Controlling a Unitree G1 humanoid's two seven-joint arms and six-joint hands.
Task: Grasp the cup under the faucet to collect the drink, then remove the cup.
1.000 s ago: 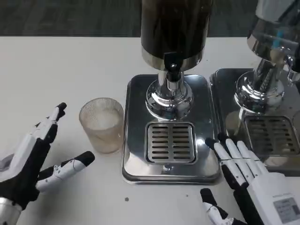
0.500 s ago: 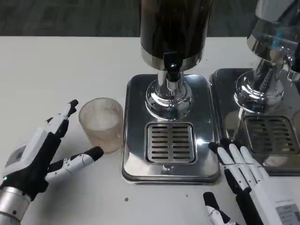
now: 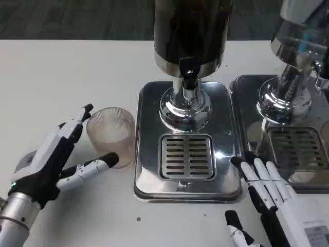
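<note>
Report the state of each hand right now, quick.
Left hand: open, fingers spread around the cup, not yet gripping it.
Right hand: open, fingers extended flat by the drip tray, holding nothing.

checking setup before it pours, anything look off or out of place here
The cup stands on the white table left of the dispenser tray, not on the drip grate under the faucet. Nothing looks spilled or damaged.
</note>
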